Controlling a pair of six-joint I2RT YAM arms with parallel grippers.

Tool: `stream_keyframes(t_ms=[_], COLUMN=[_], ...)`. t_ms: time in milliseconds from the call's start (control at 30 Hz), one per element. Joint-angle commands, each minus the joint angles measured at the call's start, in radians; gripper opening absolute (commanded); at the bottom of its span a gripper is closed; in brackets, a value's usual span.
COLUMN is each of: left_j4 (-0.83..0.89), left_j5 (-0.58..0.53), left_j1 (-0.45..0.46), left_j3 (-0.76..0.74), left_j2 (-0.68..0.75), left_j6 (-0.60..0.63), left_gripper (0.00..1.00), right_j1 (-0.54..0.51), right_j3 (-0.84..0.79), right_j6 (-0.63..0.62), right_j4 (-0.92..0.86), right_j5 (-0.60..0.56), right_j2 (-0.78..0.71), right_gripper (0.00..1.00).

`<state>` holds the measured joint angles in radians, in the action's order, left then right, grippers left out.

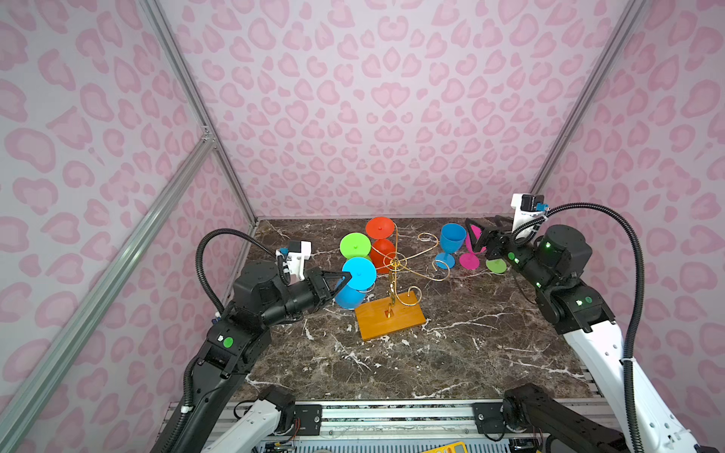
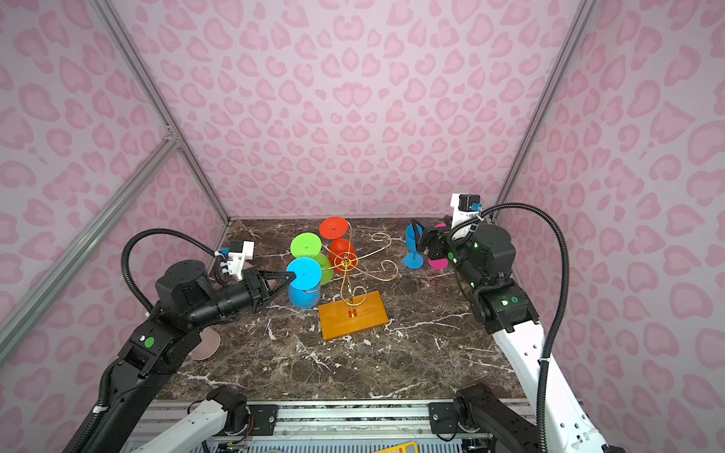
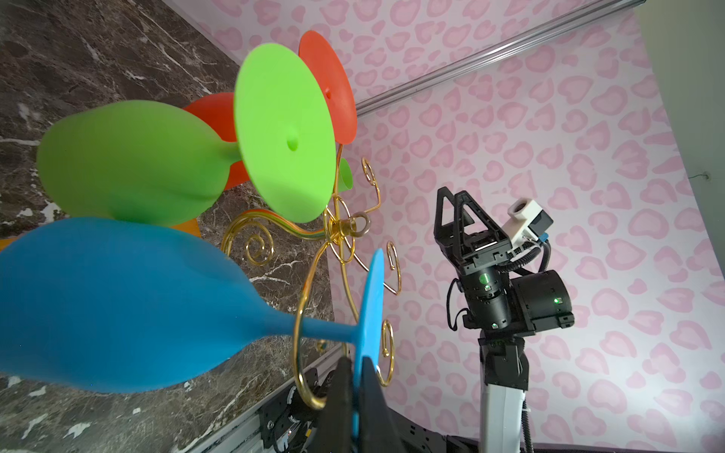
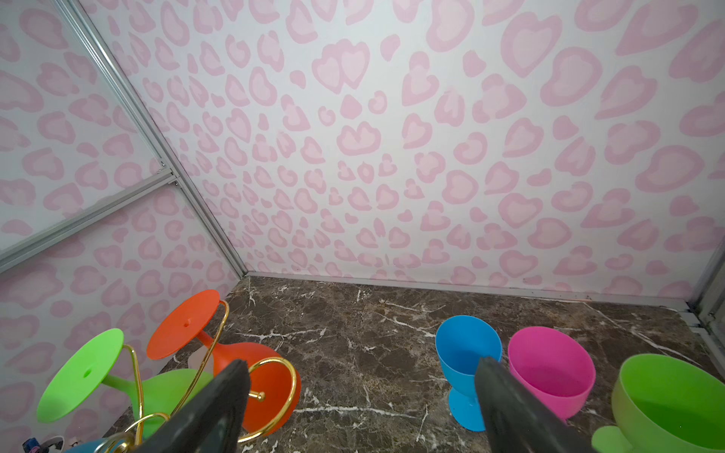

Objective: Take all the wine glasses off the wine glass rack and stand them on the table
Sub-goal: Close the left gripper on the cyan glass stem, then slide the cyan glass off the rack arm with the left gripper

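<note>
Rack: thin gold wire with curled scroll arms fanning from a central post, on a flat rectangular orange-brown wooden base; it stands mid-table.
Blue glass: matte, smooth, tulip-shaped bowl. It hangs bowl-down on the arm nearest the left arm, with its stem inside a wire scroll and its flat round foot on top.
Left gripper: black fingers pinched closed on the rim of the blue glass's foot.
Green glass: same shape, hung bowl-down just behind the blue one.
Red glass: hung bowl-down on the rearmost arm, beside the green one.
Right gripper: jaws spread wide, holding nothing, at the back right of the table.
Standing blue glass: upright on the table, mouth up.
Standing pink glass: upright, just beside the standing blue one.
Standing green glass: upright, next along.
Table: dark brown marble with white veins.
</note>
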<state>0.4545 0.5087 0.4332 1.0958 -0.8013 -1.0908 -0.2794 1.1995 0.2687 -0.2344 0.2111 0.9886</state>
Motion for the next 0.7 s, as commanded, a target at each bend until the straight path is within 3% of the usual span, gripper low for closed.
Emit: stream_keyframes(t_ms=[0,667], left_j4=[-0.07,-0.142], left_j5=[0.008,0.099], left_j1=[-0.001,0.022], left_j3=[0.013,-0.011], left_j2=[-0.012,-0.065], left_j6=[0.005,-0.012], left_gripper=[0.03,0.03], right_j1=[0.001,0.001], right_j3=[-0.007,-0.012], right_j6=[-0.009,-0.019], right_j4=[0.003,-0.014], right_j5=[-0.004,-0.026], right_j2=[-0.004,-0.021], right_gripper=[0.91,0.92])
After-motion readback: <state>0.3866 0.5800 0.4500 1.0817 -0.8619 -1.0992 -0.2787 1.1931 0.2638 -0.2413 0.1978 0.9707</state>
